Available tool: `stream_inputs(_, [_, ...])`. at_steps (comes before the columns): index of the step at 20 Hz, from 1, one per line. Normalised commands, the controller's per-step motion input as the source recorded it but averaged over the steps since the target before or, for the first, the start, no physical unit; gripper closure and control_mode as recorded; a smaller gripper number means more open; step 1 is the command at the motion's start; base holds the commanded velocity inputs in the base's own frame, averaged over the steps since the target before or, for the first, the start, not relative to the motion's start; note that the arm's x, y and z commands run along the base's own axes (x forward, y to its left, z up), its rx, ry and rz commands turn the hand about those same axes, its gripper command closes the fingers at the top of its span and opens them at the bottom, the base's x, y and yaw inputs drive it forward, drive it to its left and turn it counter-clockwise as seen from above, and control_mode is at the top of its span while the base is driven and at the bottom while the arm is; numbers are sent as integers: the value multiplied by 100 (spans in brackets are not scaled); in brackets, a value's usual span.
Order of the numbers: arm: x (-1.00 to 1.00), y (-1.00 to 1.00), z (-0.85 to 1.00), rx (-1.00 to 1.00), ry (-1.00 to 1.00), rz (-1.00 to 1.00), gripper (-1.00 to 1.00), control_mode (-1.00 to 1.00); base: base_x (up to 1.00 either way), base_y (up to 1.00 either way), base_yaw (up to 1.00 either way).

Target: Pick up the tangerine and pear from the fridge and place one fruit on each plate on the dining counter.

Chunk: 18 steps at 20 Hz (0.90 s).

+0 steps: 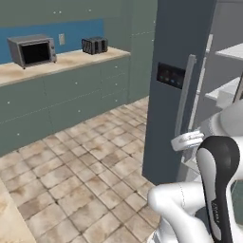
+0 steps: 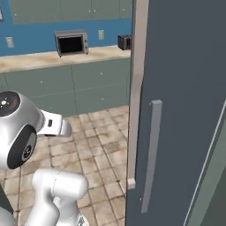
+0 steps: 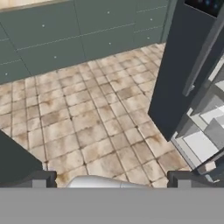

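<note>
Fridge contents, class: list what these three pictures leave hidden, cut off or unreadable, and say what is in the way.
- Shelf contents: the arm blocks part of the interior in the left base view; the right edge crops the pale shelves.
- Interior: the door covers it in the right base view.
- Shelves in the hand view: cut by the right edge; no fruit can be made out.
- Panel lights: too small to read.
- End effector, open: fingertips barely clear the bottom edge.

Fridge (image 1: 166,95) cut off at top and right edge; shelves (image 1: 228,90) inside mostly masked by open door and arm, contents impossible to tell. Toaster (image 2: 125,42) half hidden behind door edge. End effector (image 3: 111,180) fingertips barely visible, spread wide.
</note>
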Motion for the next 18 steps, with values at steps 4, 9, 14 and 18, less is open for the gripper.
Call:
stream_inputs(4, [0,0,0,0,0,0,-100,100,39,59,-61])
stream_inputs(9, [0,0,0,0,0,0,-100,100,94,26,-10])
stream_inputs(14, [0,0,0,0,0,0,-100,100,64,38,-27])
stream_inputs(18, [0,0,0,0,0,0,-100,100,36,54,-69])
